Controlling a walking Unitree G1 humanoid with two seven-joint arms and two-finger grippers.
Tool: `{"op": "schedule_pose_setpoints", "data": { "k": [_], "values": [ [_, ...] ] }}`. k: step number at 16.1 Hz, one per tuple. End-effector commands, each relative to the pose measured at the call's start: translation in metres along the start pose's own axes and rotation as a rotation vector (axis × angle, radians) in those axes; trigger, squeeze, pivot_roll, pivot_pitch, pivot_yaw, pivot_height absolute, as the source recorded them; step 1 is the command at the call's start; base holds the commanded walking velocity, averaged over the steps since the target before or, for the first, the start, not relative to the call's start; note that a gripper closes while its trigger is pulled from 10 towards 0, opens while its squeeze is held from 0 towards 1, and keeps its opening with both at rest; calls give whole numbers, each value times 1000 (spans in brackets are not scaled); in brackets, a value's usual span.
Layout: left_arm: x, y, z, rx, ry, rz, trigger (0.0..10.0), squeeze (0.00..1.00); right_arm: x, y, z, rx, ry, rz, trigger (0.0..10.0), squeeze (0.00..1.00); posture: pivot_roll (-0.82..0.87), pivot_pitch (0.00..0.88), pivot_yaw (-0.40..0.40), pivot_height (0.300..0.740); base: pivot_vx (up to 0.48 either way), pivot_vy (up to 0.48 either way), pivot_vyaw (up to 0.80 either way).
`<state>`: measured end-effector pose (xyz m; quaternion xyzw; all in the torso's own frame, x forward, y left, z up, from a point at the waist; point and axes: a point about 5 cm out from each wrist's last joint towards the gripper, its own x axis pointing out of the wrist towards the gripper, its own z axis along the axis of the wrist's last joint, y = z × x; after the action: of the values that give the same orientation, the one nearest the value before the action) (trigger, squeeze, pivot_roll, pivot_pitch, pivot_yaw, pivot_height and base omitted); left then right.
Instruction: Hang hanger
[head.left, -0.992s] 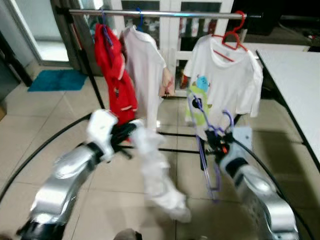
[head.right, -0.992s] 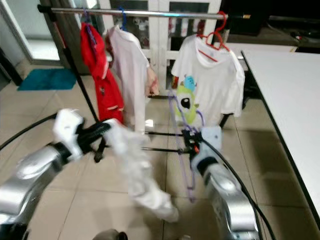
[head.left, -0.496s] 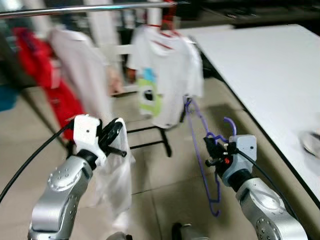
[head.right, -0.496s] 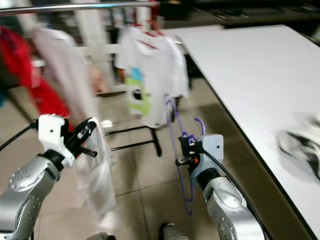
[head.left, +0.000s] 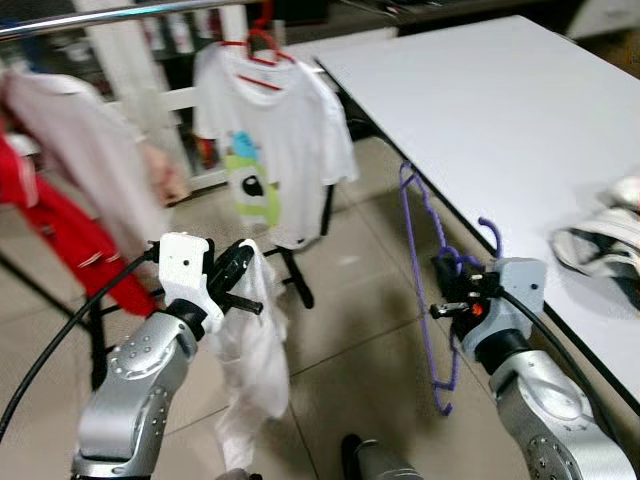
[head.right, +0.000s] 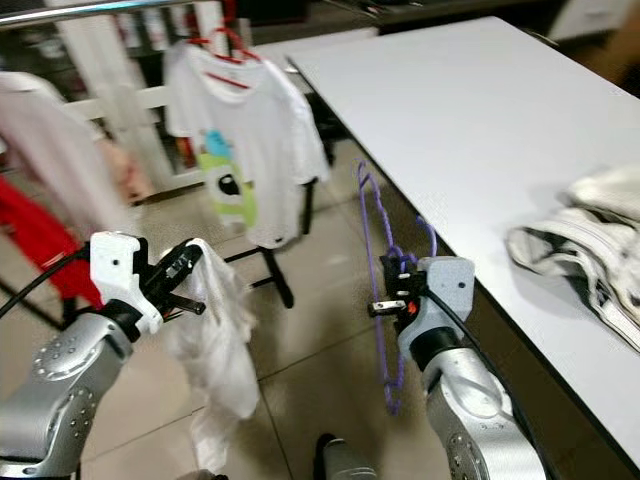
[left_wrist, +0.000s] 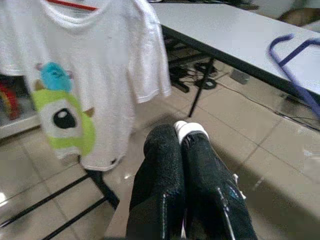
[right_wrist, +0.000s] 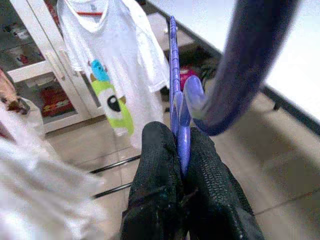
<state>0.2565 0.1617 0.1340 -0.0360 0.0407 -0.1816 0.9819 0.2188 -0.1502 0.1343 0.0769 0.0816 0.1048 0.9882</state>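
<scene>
purple plastic hanger (head.left: 427, 290) stands upright beside the white table (head.left: 480, 110), pinched between the pressed-together fingers of the right gripper (right_wrist: 179, 150). left gripper (left_wrist: 181, 145) is clamped on a limp white garment (head.left: 255, 370); its wrist view shows just a sliver of cloth between the fingers. a monster-print white t-shirt (head.left: 265, 150) hangs on the metal rail (head.left: 100, 15). crumpled clothes (head.right: 590, 235) lie on the table.
</scene>
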Motion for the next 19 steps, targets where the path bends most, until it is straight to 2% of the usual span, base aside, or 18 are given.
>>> {"op": "schedule_pose_setpoints", "data": {
  "k": [1, 2, 3, 4, 5, 6, 9, 12, 13, 15, 16, 17, 18, 19],
  "values": [
    [2, -3, 3, 16, -12, -15, 0, 0, 0, 3, 4, 2, -10, 23, 10000, 0, -73, 105, 27, 740, 0, 0, -788],
    [2, -3, 3, 12, -14, -5, 0, 0, 3, 0, 6, -50, -34, -19, 10000, 0, -70, 103, 24, 740, 0, 0, -788],
    [2, -4, 3, 10, -16, -1, 0, 0, 8, -4, 10, -141, -97, -85, 10000, 0, -62, 101, 20, 740, 0, 0, -788],
    [2, -4, 4, 16, -17, -2, 0, 0, 11, -3, 13, -134, -110, -77, 10000, 0, -54, 101, 18, 740, 0, 0, -800],
    [2, -4, 5, 19, -18, -2, 0, 0, 13, -5, 17, -151, -144, -120, 10000, 0, -44, 99, 14, 740, 0, 0, -800],
    [1, -4, 5, 20, -19, 0, 0, 0, 16, -3, 18, -200, -155, -111, 10000, 0, -38, 99, 14, 740, 0, 0, -800],
    [1, 1, 6, 38, -16, 6, 0, 0, 19, 6, 16, -155, -166, -96, 10000, 0, -35, 98, 22, 740, 0, 0, -800],
    [2, -4, 6, 34, -11, -21, 0, 0, 17, 5, 19, -22, -204, -109, 10000, 0, -30, 98, 29, 740, 0, 0, -800],
    [2, -5, 6, 32, -13, -28, 0, 0, 16, 5, 19, -13, -201, -96, 10000, 0, -30, 98, 29, 740, 0, 0, -800],
    [1, -9, 6, 20, -16, -39, 0, 0, 11, 8, 11, 63, -124, -24, 10000, 0, -34, 95, 25, 740, 0, 0, -791],
    [0, -12, 5, 18, -5, -57, 10000, 0, 8, 10, 6, 82, -82, 20, 10000, 0, -38, 93, 27, 740, 0, 0, -781],
    [-1, -12, 4, 32, 5, -53, 10000, 0, 6, 11, 4, 80, -72, 32, 10000, 0, -34, 89, 36, 740, 0, 0, -800],
    [1, -9, -1, 21, 62, -10, 10000, 0, 5, 7, -4, 28, 11, -4, 10000, 0, -30, 88, 45, 740, 0, 0, -800],
    [4, -10, 4, 16, 34, -40, 10000, 0, 3, 5, -5, -33, 21, -26, 10000, 0, -20, 86, 55, 740, 0, 0, -800]
  ]
}}
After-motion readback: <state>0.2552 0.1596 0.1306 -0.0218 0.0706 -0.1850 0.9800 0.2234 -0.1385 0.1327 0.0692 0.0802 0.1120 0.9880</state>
